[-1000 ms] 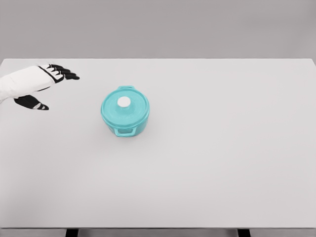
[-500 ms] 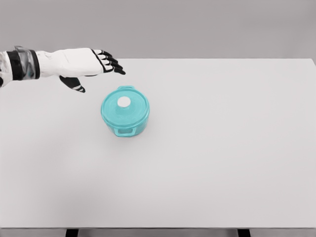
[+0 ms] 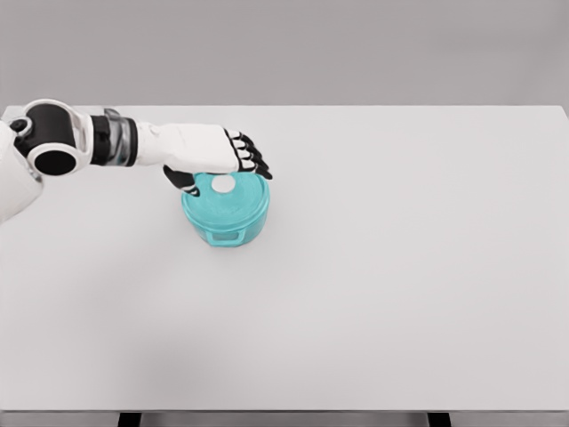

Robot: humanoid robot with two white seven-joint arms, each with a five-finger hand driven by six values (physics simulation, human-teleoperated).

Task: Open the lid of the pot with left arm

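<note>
Left arm: enters from the left edge. Left hand [image 3: 212, 153]: fingers loosely spread, grasping nothing, poised over the rear of the lid [image 3: 233, 197]. Teal pot [image 3: 227, 222]: left of centre on white surface [image 3: 400, 267], lid on, white knob [image 3: 223, 184] exposed.

Pots: one, teal [image 3: 227, 218], on the table's left half, nearer the far edge than the near one.
Lids: one [image 3: 233, 197], teal, sitting on that pot.
Knobs: one, white [image 3: 222, 184], at the lid's centre.
Pot handles I can see: one [image 3: 225, 237], on the near side.
Tables: one, white [image 3: 400, 285].
My hands in view: one, my left [image 3: 209, 153], over the pot's far rim.
</note>
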